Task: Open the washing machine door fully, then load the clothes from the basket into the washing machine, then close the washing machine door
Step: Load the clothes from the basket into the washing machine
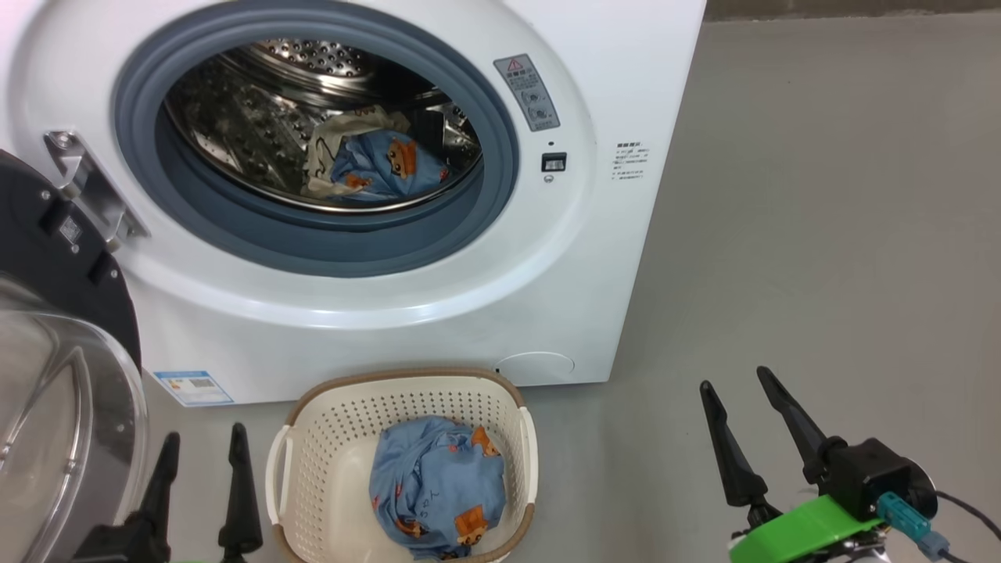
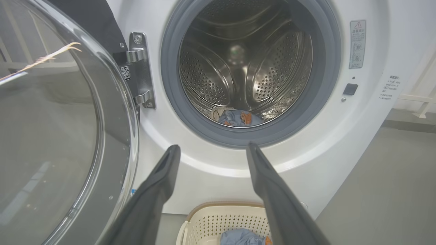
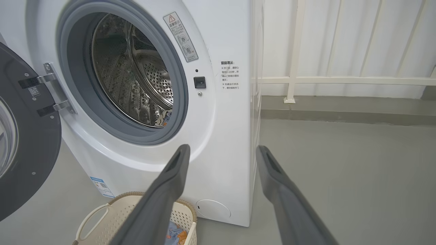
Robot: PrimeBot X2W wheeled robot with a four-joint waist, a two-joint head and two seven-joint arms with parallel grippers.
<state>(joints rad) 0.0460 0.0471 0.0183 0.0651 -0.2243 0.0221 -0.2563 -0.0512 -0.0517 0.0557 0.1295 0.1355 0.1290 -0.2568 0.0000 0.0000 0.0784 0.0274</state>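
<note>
So, I read this as roughly midway through the loading. The washing machine door point(image 1: 55, 375) stands swung wide on its hinge point(image 1: 86, 188) at the left, so the first step looks done. Some of the clothes point(image 1: 383, 164) lie at the bottom of the drum point(image 1: 258, 117), blue bear print with a bit of cream showing. Another blue bundle point(image 1: 438, 485) sits in the basket point(image 1: 328, 422), which stands on the floor point(image 1: 821, 234) just in front of the washing machine point(image 1: 610, 234). My left gripper point(image 1: 203, 435) hangs just left of the basket, fingers spread and holding nothing. My right gripper point(image 1: 735, 379) is well off to the right, likewise spread and empty. Left to do, as I judge it: lift that bundle into the drum, then shut the door.
</note>
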